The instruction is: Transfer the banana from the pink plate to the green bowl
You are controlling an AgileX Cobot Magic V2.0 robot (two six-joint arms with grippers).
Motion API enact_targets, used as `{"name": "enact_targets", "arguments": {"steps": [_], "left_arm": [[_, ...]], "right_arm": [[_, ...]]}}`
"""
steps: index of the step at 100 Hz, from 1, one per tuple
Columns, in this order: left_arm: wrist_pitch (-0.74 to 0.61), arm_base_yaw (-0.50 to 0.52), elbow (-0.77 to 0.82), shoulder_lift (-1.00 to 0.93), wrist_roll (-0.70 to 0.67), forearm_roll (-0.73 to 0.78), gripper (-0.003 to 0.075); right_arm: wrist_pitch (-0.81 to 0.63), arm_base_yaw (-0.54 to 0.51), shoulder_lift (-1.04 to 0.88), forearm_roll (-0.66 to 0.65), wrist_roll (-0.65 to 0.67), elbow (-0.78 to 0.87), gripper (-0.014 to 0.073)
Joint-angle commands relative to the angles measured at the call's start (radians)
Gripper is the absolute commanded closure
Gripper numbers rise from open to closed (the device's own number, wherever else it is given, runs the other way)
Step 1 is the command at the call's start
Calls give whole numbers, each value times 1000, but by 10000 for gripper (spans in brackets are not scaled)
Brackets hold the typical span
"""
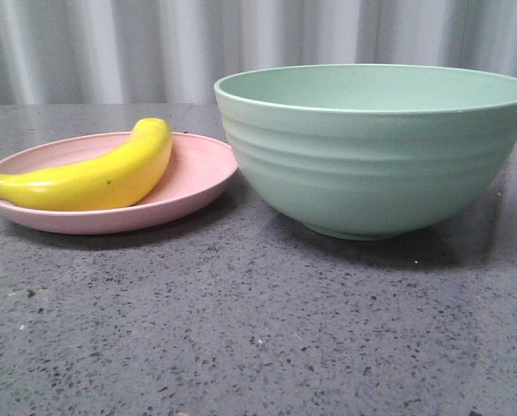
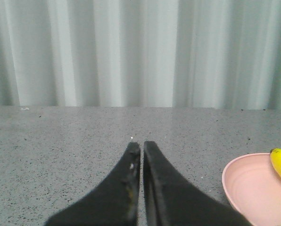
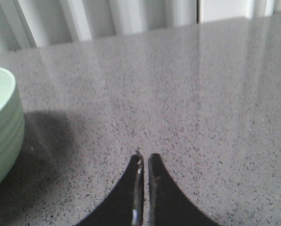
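The banana [image 1: 89, 178] lies on the pink plate [image 1: 198, 169], left of the green bowl [image 1: 376, 152] — both hands, left hand [image 2: 141, 146] and right hand [image 3: 144, 157], pressed together, empty, above the worktop [image 1: 258, 329].

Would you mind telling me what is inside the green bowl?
Only the green bowl's bare far inner wall shows; its near wall hides the bottom. The banana lies on the pink plate.
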Motion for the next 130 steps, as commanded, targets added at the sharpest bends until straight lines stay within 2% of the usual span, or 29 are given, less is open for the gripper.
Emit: {"name": "enact_targets", "arguments": {"steps": [1,16,23,35,42,50,62,112,130], "left_arm": [[-79,0,-57,74,-2,-10,741],[-128,-2,-67,150,-2,-10,715],[-130,-11,-67,175,-2,-10,615],[-173,-26,-67,204,-2,-10,358],[-230,-37,-67,219,-2,-10,294],[-235,-51,-85,242,-2,-10,291],[-95,-97,-169,315,-2,-10,291],[217,-417,-531,803,-2,-10,291],[287,-519,-647,959,-2,-10,291]], "right_arm": [[-18,-6,90,15,-4,-92,655],[-77,-6,154,24,-4,-121,655],[-82,-6,168,24,-4,-119,655],[-82,-6,171,24,-4,-119,655],[-82,-6,171,24,-4,-119,655],[-82,-6,171,24,-4,-119,655],[-82,-6,171,24,-4,-119,655],[-82,-6,171,24,-4,-119,655],[-82,-6,171,24,-4,-119,655]]}}
